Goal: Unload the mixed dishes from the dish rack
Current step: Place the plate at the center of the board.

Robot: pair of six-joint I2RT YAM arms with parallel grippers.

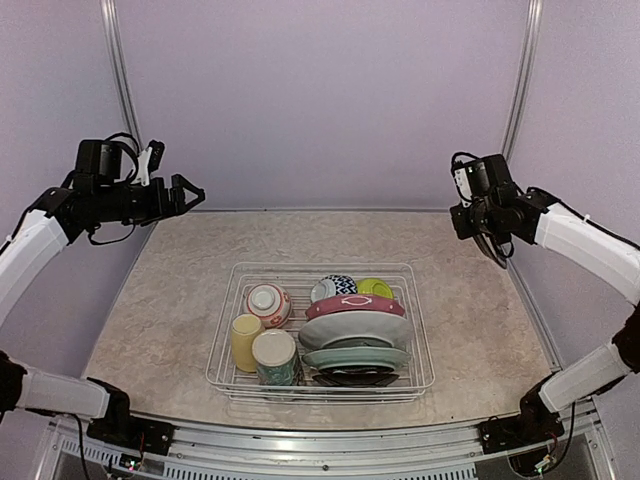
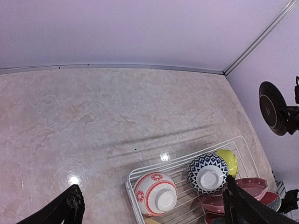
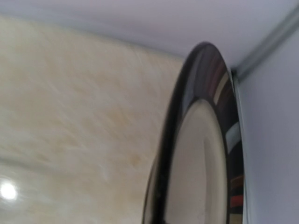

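The right jaws are closed on a black plate [image 3: 201, 140], holding it on edge above the counter [image 1: 170, 300] at 3 o'clock. The left jaws are spread wide and hold nothing, aloft at 9 o'clock. The dish rack [image 1: 300, 272] sits at 6 o'clock and holds a pale yellow mug [image 1: 245, 340], bowls and plates.

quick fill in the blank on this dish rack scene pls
1. The black plate is held in the air by the ____ arm.
2. The left gripper is ____ and holds nothing.
3. The red-patterned bowl lies ____ in the dish rack.

Missing words: right; open; upside down
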